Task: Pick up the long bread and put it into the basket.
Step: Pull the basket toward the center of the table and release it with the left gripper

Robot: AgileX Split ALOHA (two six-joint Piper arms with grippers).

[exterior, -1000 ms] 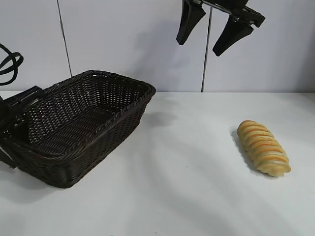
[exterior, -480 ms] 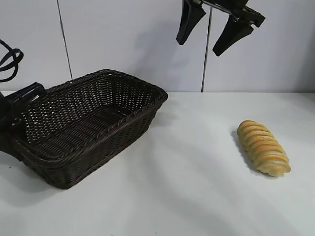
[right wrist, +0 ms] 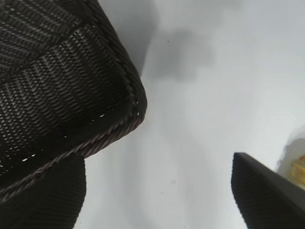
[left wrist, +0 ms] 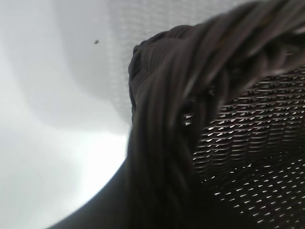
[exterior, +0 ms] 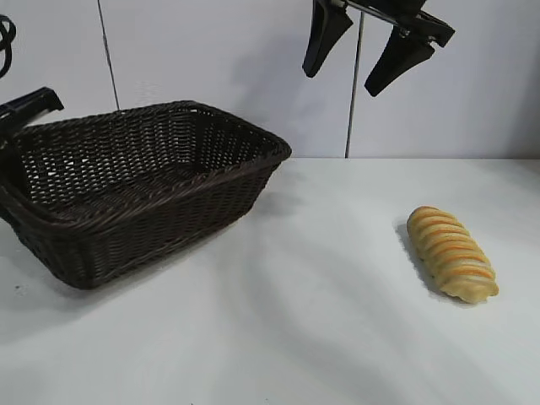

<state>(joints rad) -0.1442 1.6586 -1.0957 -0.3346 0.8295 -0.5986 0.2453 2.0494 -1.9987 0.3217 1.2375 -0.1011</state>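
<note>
The long bread [exterior: 451, 253], golden with orange-brown stripes, lies on the white table at the right; a sliver of the bread [right wrist: 299, 165] shows in the right wrist view. The dark brown wicker basket [exterior: 152, 211] sits at the left, its left end raised off the table. My left gripper [exterior: 18, 114] is shut on the basket's left rim, and the braided rim [left wrist: 162, 119] fills the left wrist view. My right gripper [exterior: 339, 83] hangs high above the table's middle, open and holding nothing, with the basket's corner [right wrist: 62, 86] below one of its fingers [right wrist: 47, 195].
The white table [exterior: 321, 321] stretches bare between basket and bread. A pale panelled wall [exterior: 211, 67] stands behind. A black cable [exterior: 5, 29] loops at the upper left.
My left gripper has risen with the basket's left rim, tipping the basket up and swinging it a little to the right. The right gripper and the bread have not moved.
</note>
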